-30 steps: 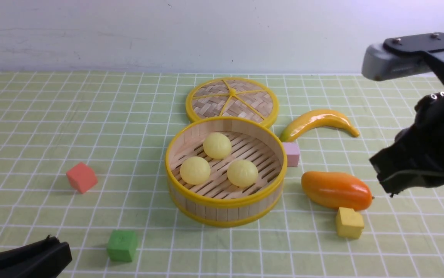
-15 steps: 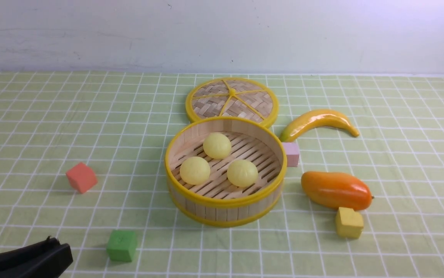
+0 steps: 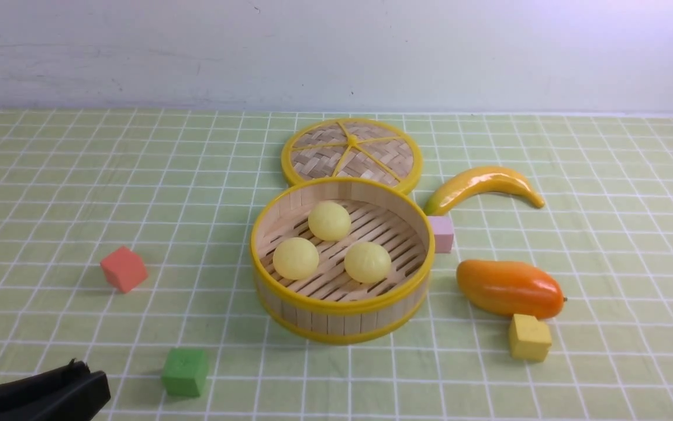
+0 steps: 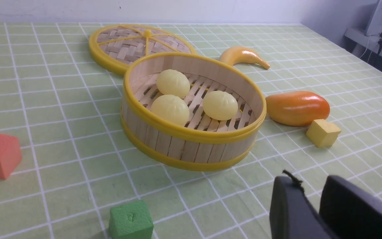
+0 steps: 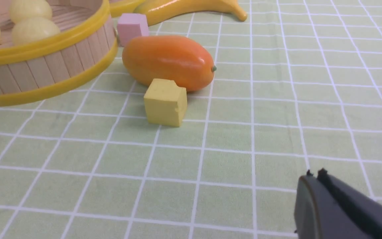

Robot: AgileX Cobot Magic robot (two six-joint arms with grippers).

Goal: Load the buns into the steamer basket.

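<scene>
Yellow buns (image 3: 330, 220) — all three — sit inside the steamer basket (image 3: 342, 307); nothing looks left to do. Left gripper (image 4: 313, 196) stands parted and empty, right gripper (image 5: 313, 176) pressed together — both well clear.

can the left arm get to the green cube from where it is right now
Probably yes. The left end effector sits raised near the green cube, with only bare cloth between them; the steamer basket stands off to the side.
</scene>
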